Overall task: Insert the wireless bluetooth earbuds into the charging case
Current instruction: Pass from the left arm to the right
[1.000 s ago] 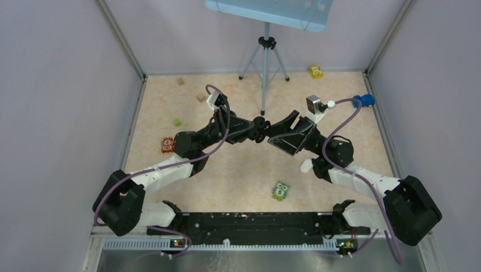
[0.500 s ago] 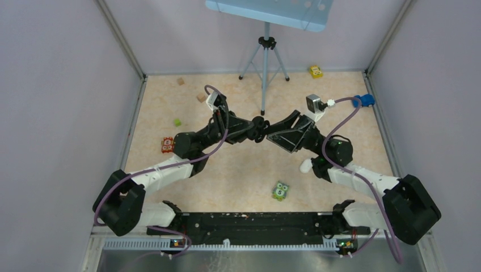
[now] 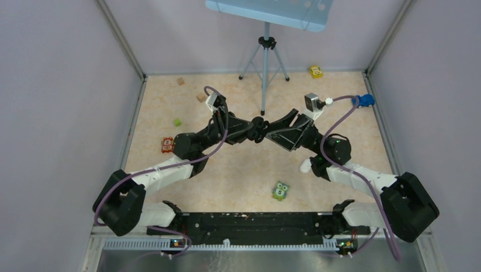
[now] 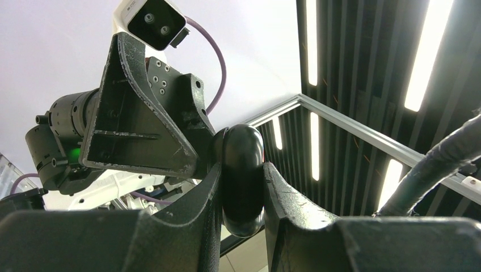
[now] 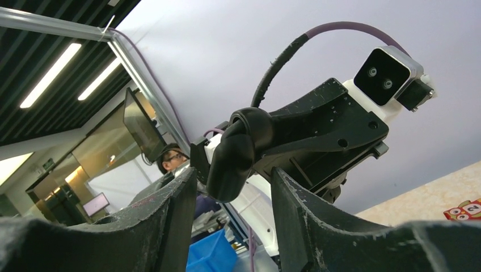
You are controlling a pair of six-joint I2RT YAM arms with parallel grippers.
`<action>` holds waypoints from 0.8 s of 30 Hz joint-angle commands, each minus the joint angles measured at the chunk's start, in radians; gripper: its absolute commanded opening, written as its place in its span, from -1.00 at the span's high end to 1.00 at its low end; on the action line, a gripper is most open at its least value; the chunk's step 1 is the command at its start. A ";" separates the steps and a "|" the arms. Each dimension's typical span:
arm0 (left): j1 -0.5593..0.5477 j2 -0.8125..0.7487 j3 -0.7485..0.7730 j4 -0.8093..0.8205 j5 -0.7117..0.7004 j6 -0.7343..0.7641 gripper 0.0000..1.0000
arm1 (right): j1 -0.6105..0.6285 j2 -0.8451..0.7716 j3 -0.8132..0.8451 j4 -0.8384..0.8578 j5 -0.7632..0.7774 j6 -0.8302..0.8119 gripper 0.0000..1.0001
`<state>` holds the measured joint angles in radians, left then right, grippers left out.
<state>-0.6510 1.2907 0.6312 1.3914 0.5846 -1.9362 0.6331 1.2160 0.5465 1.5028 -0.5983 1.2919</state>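
Observation:
My left gripper (image 3: 258, 129) is raised over the middle of the table and is shut on a black pebble-shaped charging case (image 4: 243, 178). The case stands on edge between its fingers (image 4: 283, 209). My right gripper (image 3: 273, 132) faces it from the right and is open. In the right wrist view the case (image 5: 232, 158) sits between the right gripper's (image 5: 232, 173) spread jaws with a gap on each side. No earbuds show in any view. A small white rounded object (image 3: 306, 165) lies on the table under the right arm; I cannot tell what it is.
A tripod (image 3: 265, 62) stands at the back centre. On the table lie a yellow block, a blue toy car (image 3: 366, 101), an owl block (image 3: 280, 191), a red block (image 3: 167, 144), a green cube (image 3: 177, 122) and tan wooden cubes (image 3: 201, 97).
My right gripper has edged left toward the left gripper, so its jaws now sit around the black case. The left arm has stayed still.

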 commanded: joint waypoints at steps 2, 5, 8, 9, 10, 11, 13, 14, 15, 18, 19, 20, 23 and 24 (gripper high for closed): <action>-0.006 -0.015 -0.001 0.071 -0.011 -0.005 1.00 | 0.016 -0.030 0.056 0.224 0.003 0.007 0.00; -0.006 -0.014 0.002 0.072 -0.010 -0.006 1.00 | 0.016 -0.027 0.056 0.225 0.005 0.009 0.01; -0.006 -0.013 0.001 0.070 -0.008 -0.004 1.00 | 0.022 -0.015 0.059 0.225 0.007 0.010 0.01; -0.007 -0.013 0.000 0.070 -0.008 -0.005 1.00 | 0.026 -0.011 0.061 0.225 0.006 0.010 0.01; -0.006 -0.013 -0.001 0.070 -0.009 -0.006 1.00 | 0.030 -0.007 0.065 0.226 0.003 0.008 0.01; -0.006 -0.016 -0.004 0.070 -0.009 -0.006 1.00 | 0.032 -0.006 0.066 0.225 0.003 0.006 0.02; -0.006 -0.018 -0.005 0.070 -0.011 -0.004 1.00 | 0.034 -0.005 0.065 0.224 0.003 0.004 0.07; -0.006 -0.019 -0.007 0.069 -0.012 -0.004 1.00 | 0.034 -0.004 0.064 0.224 0.003 0.004 0.09; -0.006 -0.021 -0.007 0.069 -0.011 -0.004 1.00 | 0.034 -0.004 0.062 0.224 0.004 0.004 0.12; -0.006 -0.021 -0.008 0.069 -0.011 -0.004 1.00 | 0.034 0.001 0.059 0.224 0.007 0.004 0.22; -0.006 -0.021 -0.008 0.068 -0.012 -0.004 1.00 | 0.034 0.002 0.059 0.225 0.008 0.003 0.26; -0.006 -0.021 -0.009 0.070 -0.011 -0.004 1.00 | 0.034 0.003 0.059 0.223 0.009 0.004 0.30; -0.006 -0.020 -0.010 0.070 -0.012 -0.004 1.00 | 0.034 0.007 0.062 0.224 0.009 0.007 0.38; -0.006 -0.019 -0.012 0.072 -0.014 -0.004 1.00 | 0.034 0.008 0.063 0.223 0.010 0.007 0.38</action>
<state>-0.6556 1.2892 0.6277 1.4063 0.5835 -1.9388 0.6518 1.2209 0.5655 1.5021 -0.5922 1.3022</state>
